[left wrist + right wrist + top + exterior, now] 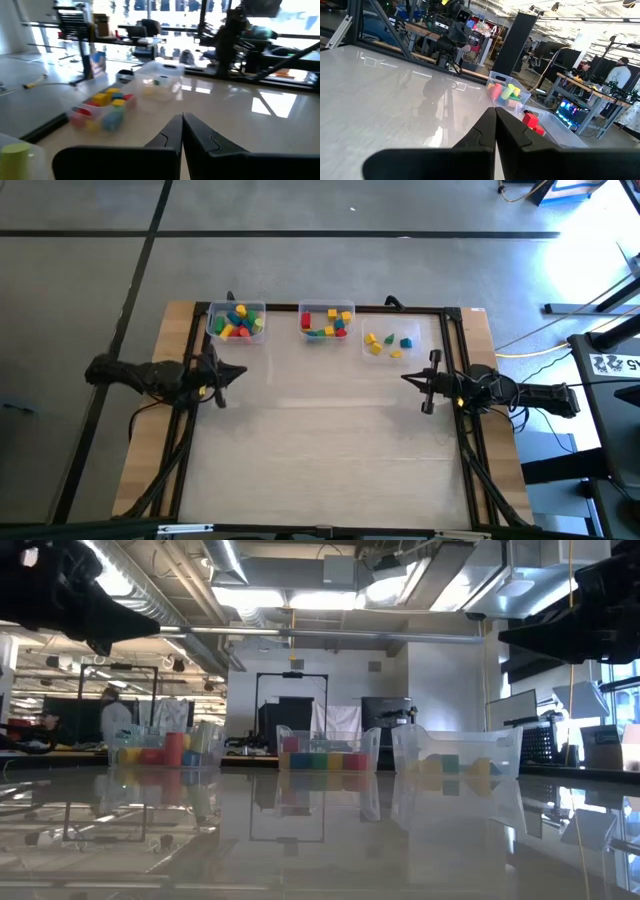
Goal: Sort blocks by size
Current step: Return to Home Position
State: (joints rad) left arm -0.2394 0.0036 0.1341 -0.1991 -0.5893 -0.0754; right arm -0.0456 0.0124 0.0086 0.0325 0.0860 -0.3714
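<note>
The blocks lie in three clear bins along the table's far edge. The left bin (236, 321) holds a heap of red, yellow, green and blue ones. The middle bin (327, 321) holds smaller ones, and the right bin (391, 342) has a few yellow and green ones. In the low view the bins (328, 752) stand in a row on the glossy tabletop. My left gripper (240, 372) hangs shut above the table's left side, near the left bin. My right gripper (405, 377) hangs shut at the right side, near the right bin. Both point level toward the table's middle with nothing in them.
A black frame (320, 308) runs around the tabletop just behind the bins. The wide middle and near part of the table (320, 450) carries nothing that shows. People sit and stand at desks (620, 75) in the room beyond.
</note>
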